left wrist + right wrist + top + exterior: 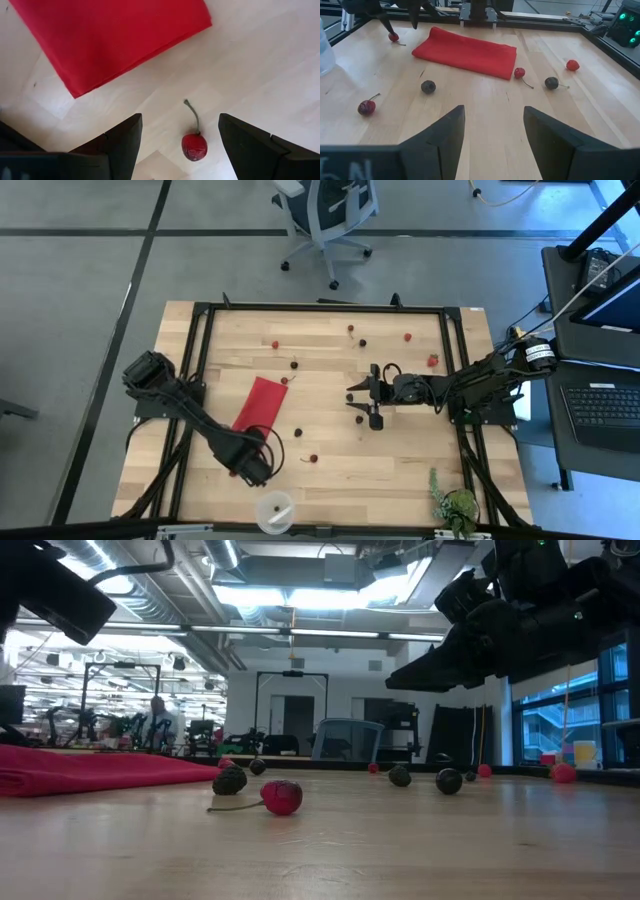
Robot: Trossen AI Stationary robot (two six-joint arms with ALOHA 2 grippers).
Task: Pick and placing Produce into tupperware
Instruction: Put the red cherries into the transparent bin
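Left claw [176, 145] hangs with fingers apart around a cherry [194, 146] beside the red cloth [115, 37], cup [274, 511] at the near edge, right claw [492, 137] also apart mid-table; I reckon that round cherry rolls away if one finger touches first.

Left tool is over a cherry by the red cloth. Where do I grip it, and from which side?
Grip the round body of the cherry, not the thin stem. Come straight down: it lies between the open fingers of the left tool, and the stem points away toward the cloth.
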